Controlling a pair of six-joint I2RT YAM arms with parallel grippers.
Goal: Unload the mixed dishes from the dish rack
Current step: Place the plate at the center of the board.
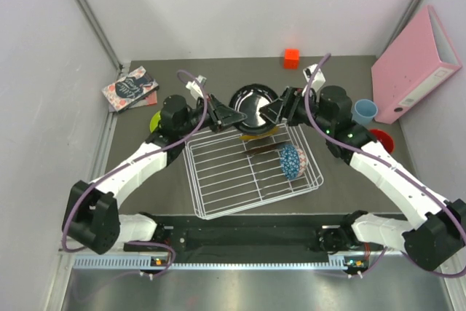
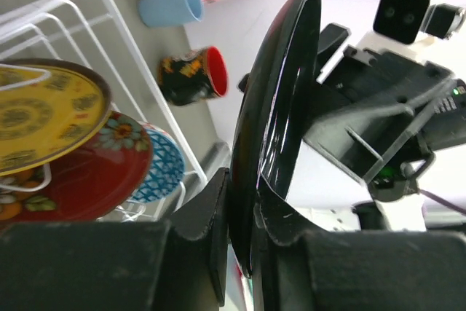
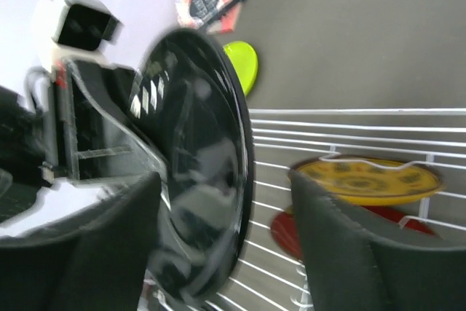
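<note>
Top external: left jaws clamp the black plate (image 1: 252, 100) at far edge of the dish rack (image 1: 247, 180); right jaws open

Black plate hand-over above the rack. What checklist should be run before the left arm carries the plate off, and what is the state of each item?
1. Left gripper clamped on the black plate at its rim: ok.
2. Right gripper open around the plate: ok. Whether one finger touches it: cannot tell.
3. Plate apart from the yellow plate standing in the dish rack: ok.
4. Set-down room by the lime green plate: cannot tell.
5. Rack emptied: not ok. The yellow plate, reddish plate and blue patterned bowl are inside.
</note>
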